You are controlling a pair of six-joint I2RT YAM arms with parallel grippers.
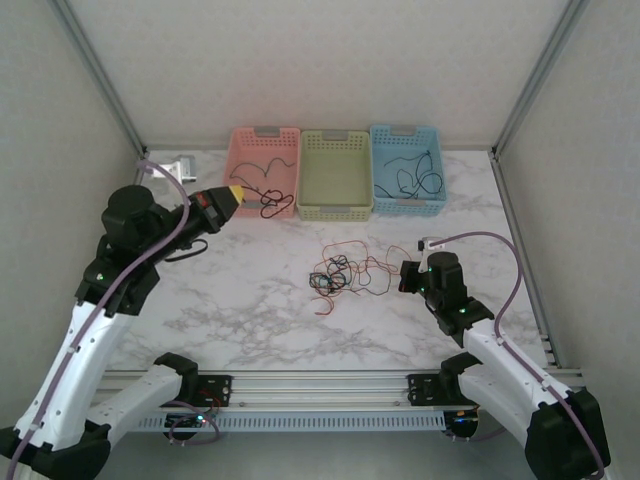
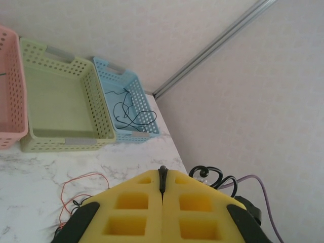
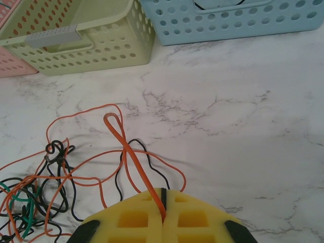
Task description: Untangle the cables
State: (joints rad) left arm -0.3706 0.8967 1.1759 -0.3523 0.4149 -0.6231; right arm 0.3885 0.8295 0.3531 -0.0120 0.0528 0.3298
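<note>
While the left gripper [image 1: 232, 195] hangs raised over the left side of the marble table [image 1: 250, 310], just in front of the pink basket [image 1: 262, 140], its yellow pads are pressed together, and in the left wrist view a black cable [image 2: 162, 176] sticks out of the seam between them, pinched there. The right gripper [image 3: 163, 197] sits low over the table on the right, its pads likewise closed, clamping an orange cable [image 3: 136, 164] that runs from the seam ahead and slightly to the left and ends in a narrow loop lying on the marble. Just left of that gripper, near the middle of the table, lies the tangle of cables [image 1: 338, 272]: orange, black and a green strand [image 3: 23, 205] knotted together. Along the far edge stand three baskets side by side, pink at the left, a green basket [image 1: 335, 207] in the middle and a blue basket [image 1: 408, 207] at the right. A loose green wire lies in the pink one, and a black one in the blue.
</note>
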